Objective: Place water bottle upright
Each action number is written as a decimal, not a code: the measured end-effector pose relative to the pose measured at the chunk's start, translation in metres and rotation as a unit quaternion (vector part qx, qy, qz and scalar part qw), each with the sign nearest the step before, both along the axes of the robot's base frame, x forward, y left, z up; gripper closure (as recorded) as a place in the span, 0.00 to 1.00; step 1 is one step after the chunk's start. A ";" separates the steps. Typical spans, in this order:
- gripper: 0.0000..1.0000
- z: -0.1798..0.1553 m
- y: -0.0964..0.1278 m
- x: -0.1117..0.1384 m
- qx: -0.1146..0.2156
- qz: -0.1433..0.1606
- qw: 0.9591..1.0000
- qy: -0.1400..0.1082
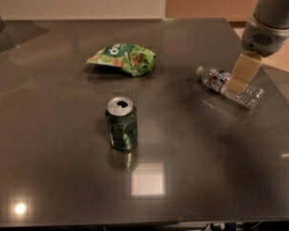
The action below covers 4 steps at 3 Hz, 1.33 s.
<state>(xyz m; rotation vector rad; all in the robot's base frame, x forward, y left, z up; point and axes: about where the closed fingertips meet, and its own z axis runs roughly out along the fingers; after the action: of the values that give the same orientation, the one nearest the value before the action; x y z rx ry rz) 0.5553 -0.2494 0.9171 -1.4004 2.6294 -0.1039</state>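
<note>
The water bottle point(213, 78) is a small clear ribbed bottle. It lies on its side at the right of the dark table point(192, 177), with its white cap pointing left and its red-and-white label near the neck. My gripper point(238, 83) hangs from the grey arm point(272, 18) at the top right. It reaches down over the middle of the bottle and hides part of its body. The clear bottom end of the bottle shows to the right of the gripper.
A green soda can point(121, 123) stands upright left of centre. A crumpled green snack bag point(123, 58) lies further back. The table's right edge runs close behind the bottle.
</note>
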 end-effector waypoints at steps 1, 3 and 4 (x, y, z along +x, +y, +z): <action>0.00 -0.018 -0.022 0.027 0.018 -0.032 0.999 -0.003; 0.00 -0.048 -0.032 0.060 0.049 -0.068 0.996 0.021; 0.00 -0.062 -0.022 0.070 0.060 -0.076 0.995 0.038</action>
<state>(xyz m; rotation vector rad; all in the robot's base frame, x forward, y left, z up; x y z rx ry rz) 0.6252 -0.2712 0.8549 -1.1867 2.7502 0.0900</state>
